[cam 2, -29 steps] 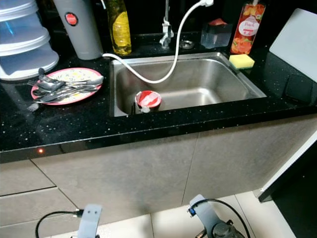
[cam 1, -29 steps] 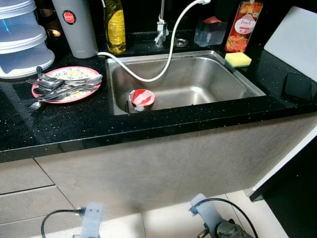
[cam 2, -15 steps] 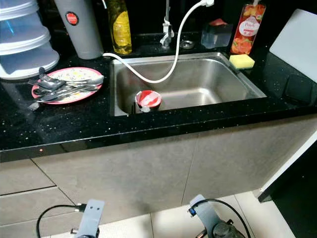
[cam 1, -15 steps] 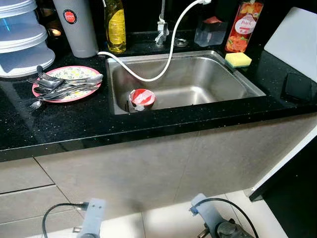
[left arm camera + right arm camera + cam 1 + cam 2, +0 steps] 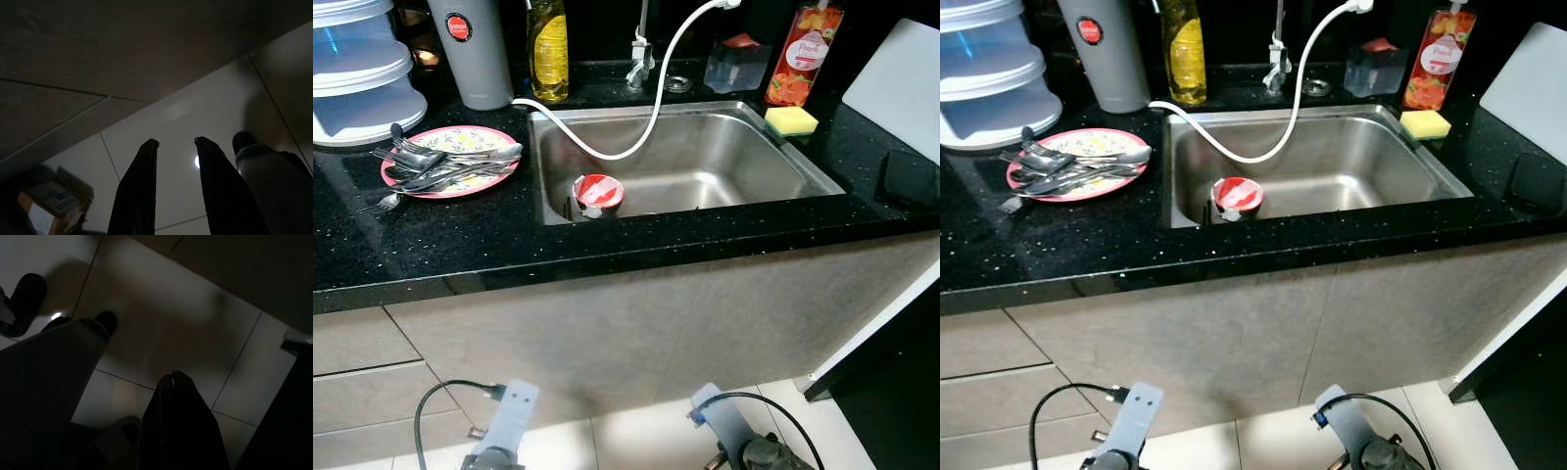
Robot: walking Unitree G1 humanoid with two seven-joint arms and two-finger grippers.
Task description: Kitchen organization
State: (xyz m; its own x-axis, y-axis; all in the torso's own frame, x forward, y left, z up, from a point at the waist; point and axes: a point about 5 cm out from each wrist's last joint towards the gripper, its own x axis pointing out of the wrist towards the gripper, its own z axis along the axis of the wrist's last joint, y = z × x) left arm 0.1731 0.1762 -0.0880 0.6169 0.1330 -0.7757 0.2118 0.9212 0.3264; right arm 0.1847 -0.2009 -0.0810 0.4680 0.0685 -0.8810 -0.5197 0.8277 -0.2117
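Left pincer [image 5: 176, 144] hangs parted; one sink [image 5: 803, 162], one cup [image 5: 597, 192].

A black speckled countertop [image 5: 460, 245] surrounds a silver steel sink [image 5: 705, 166] holding a red-and-white cup [image 5: 597, 192], beside a pink-rimmed floral plate [image 5: 450, 143] of silver cutlery [image 5: 440, 171], a yellow bottle [image 5: 548, 54], a grey canister [image 5: 480, 54] with a red dot, a yellow sponge [image 5: 791, 120] and a white hose [image 5: 646, 117].
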